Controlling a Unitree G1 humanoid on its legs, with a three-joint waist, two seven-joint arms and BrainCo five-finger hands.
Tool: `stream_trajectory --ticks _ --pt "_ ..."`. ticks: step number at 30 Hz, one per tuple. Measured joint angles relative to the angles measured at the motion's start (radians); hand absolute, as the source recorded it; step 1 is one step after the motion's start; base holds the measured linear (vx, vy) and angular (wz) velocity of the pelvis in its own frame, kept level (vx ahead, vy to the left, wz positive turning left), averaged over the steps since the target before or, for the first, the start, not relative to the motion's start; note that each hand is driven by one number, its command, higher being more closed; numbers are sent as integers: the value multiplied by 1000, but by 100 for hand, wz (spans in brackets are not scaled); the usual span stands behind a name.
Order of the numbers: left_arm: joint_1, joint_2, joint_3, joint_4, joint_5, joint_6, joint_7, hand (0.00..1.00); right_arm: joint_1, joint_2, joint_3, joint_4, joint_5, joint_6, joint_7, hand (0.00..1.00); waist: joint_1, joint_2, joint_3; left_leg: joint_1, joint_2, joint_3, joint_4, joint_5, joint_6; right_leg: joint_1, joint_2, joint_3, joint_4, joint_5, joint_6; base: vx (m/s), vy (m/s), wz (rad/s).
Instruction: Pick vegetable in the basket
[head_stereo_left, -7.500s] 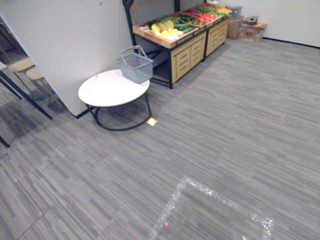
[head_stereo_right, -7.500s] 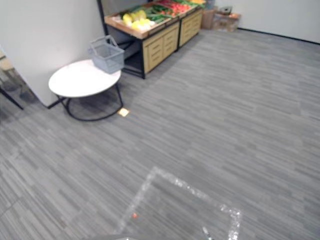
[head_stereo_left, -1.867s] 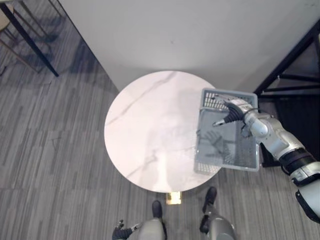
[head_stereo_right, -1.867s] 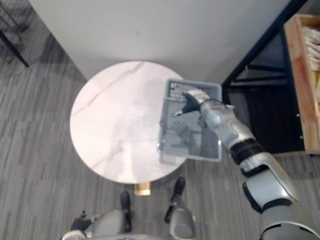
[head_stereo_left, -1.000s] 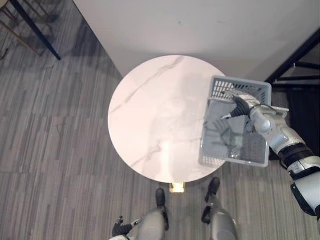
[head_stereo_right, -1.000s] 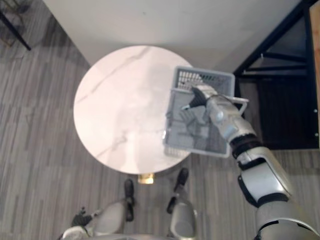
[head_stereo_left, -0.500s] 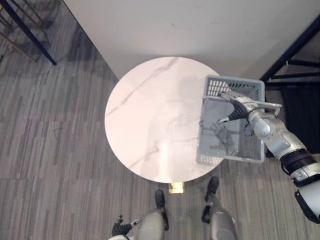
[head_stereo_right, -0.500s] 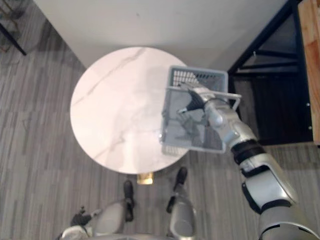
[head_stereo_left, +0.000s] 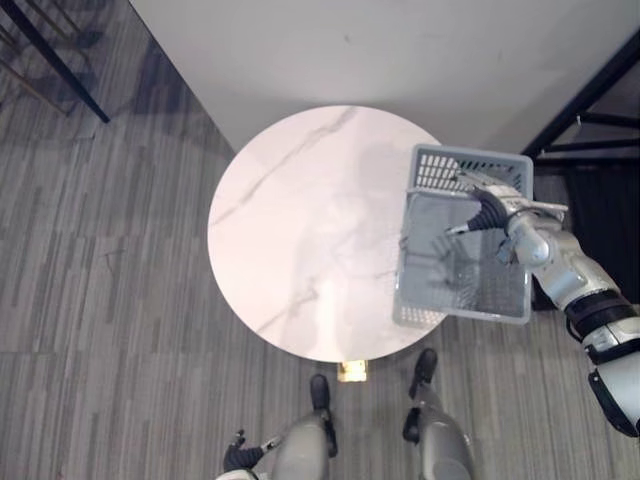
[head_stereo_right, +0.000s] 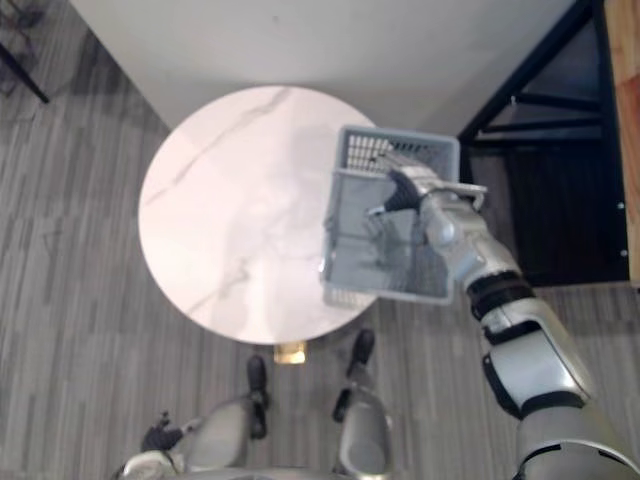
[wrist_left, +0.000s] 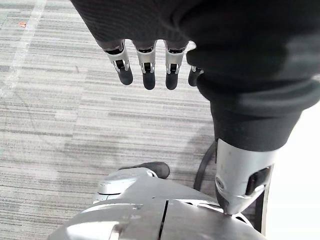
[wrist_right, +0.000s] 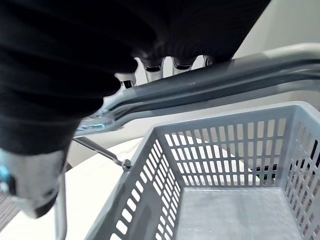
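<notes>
The grey plastic basket (head_stereo_left: 455, 280) sits at the right edge of the round white marble table (head_stereo_left: 300, 230), on the robot's right, with its right side and near corner overhanging the grey carpet floor (head_stereo_left: 100, 300). Its long axis runs away from the robot, the far short wall pointing toward the white wall (head_stereo_left: 400, 50) and the open top facing up. Whether its base touches the tabletop cannot be told.

The right hand (head_stereo_left: 490, 212) reaches over the basket's far half and is at the grey handle (wrist_right: 215, 82), which is swung up above the opening; the fingers (wrist_right: 152, 65) are spread, not closed round the bar. The slotted walls and plain bottom show below it.

A black metal frame (head_stereo_left: 590, 95) stands just beside the basket on the right.

The left hand (wrist_left: 148, 70) hangs low beside the robot over the carpet, fingers relaxed and grasping nothing.
</notes>
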Motion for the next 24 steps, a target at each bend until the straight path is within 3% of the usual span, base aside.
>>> stream_trajectory --ticks 6,7,24 --pt "-1 -1 -2 6 -5 -1 0 0 -47 2 -34 97 -12 9 -9 0 1 4 2 -18 -12 -15 -4 10 6 -10 -12 -11 0 5 1 14 23 9" --pt "-2 -1 -2 6 -6 -1 0 0 -61 2 -38 108 -22 11 -9 100 1 5 3 -26 -16 -15 -3 12 8 -17 -15 -11 -1 9 1 11 40 3" --pt "-6 -4 -18 5 -2 -1 1 0 -42 1 -52 90 -41 15 -17 100 7 21 12 -29 -17 -19 -1 17 9 -18 -16 -6 -2 19 -5 30 11 0"
